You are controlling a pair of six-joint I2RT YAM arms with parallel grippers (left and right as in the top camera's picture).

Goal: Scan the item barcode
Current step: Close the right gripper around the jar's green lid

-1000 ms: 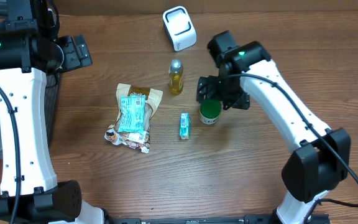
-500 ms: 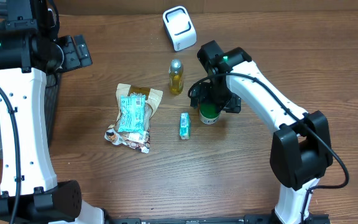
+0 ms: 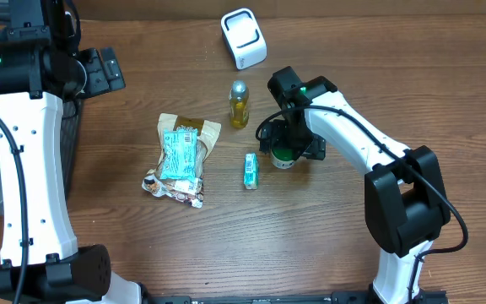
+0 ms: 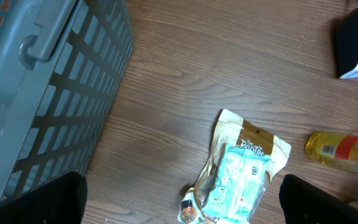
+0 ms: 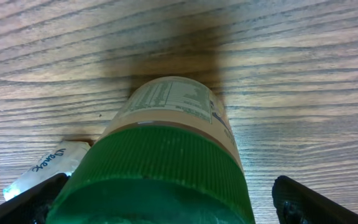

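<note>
Right gripper (image 3: 288, 142) sits low over the squat jar with green ribbed lid and tan paper label (image 3: 283, 154). Jaws are spread wide, a fingertip on either side of the lid; nothing grasped yet. Jar stands upright on the brown wooden table (image 3: 327, 245), right of centre, near the yellow bottle with silver cap (image 3: 239, 105) and the small teal carton (image 3: 251, 170). White boxy barcode scanner (image 3: 244, 38) is at the far edge, well apart from the jar.

Step in hand, as I read it: take hold of the jar. To do it well:
- keep the fingers centred on the lid
- go low enough to catch the ribbed skirt or the body under it
- close evenly so the jar doesn't tip toward the carton

Right wrist view shows a panel of fine print on the label. The barcode itself can't be made out, so expect to turn the jar once it is lifted until the code faces the scanner.

Left gripper (image 3: 99, 71) is released and idle beside the grey slatted plastic basket (image 4: 55, 81), holding nothing.

Count: one jar, one bottle, one carton, one scanner, one basket, two arms. The snack pile (image 3: 180, 156) holds a tan pouch, a teal packet on top, the pouch's lower end poking out below
</note>
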